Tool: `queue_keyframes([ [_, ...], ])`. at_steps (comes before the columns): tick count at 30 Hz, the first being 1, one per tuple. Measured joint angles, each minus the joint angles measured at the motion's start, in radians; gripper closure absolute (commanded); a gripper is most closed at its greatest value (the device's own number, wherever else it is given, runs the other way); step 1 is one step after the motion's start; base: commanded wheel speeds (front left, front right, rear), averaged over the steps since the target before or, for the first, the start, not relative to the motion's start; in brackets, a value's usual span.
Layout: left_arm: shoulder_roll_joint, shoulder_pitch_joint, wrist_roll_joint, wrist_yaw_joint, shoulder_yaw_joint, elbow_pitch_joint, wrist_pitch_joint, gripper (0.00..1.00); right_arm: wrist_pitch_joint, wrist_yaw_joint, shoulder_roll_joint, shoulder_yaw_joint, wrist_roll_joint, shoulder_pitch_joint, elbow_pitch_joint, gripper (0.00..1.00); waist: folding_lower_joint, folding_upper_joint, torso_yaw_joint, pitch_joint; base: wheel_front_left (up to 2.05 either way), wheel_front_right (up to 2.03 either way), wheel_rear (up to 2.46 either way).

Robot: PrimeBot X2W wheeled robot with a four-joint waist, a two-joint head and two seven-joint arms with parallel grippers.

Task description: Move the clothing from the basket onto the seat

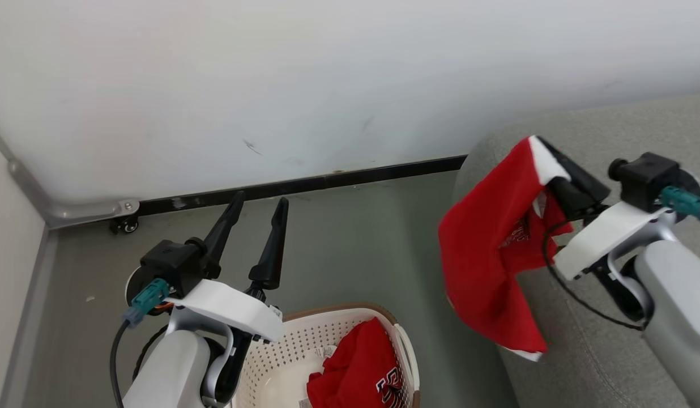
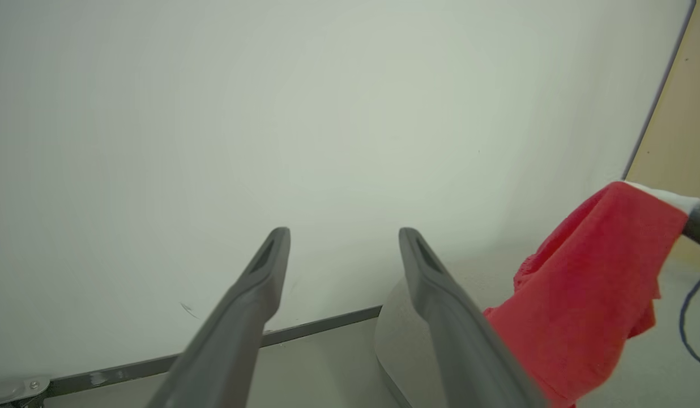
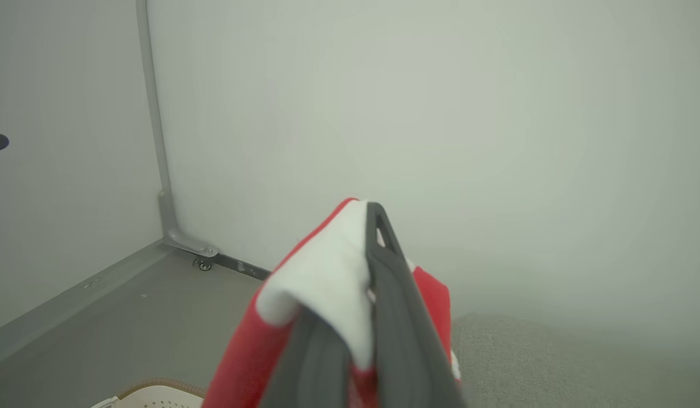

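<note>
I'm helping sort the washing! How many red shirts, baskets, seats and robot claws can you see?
Red shirts: 2, the hanging shirt and the crumpled shirt in the basket
Baskets: 1
Seats: 1, the seat
Claws: 2, the left claw, open, and the right claw, shut on the hanging shirt
Total: 6

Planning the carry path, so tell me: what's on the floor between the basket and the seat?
Only bare floor, seen in the head view; the jersey pinched in the right gripper hangs by the seat.
</note>
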Motion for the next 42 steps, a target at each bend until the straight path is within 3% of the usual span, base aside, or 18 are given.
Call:
queue_keyframes([
  [7,-0.003,0.006,0.003,0.007,0.017,-0.005,0.000,0.00,-0.010,0.000,-0.023,-0.087,-0.005,0.061,-0.005,1.00,0.0000,0.0000,-0.036,-0.003,0.00,0.00,0.00],
  [27,-0.027,0.035,0.029,0.006,0.041,-0.006,0.000,0.00,-0.006,0.000,-0.010,-0.243,-0.045,0.226,-0.097,1.00,0.0000,0.0000,-0.165,-0.009,0.00,0.00,0.00],
  [36,-0.019,0.064,0.047,0.007,0.073,-0.007,0.000,0.00,0.043,0.000,-0.002,-0.262,-0.032,0.221,-0.160,1.00,0.0000,0.0000,-0.217,-0.004,0.00,0.00,0.00],
  [42,-0.001,0.065,0.058,0.027,0.109,-0.038,0.000,0.00,0.106,0.000,-0.053,-0.250,-0.031,0.097,-0.189,1.00,0.0000,0.0000,-0.240,0.011,0.00,0.00,0.00],
])
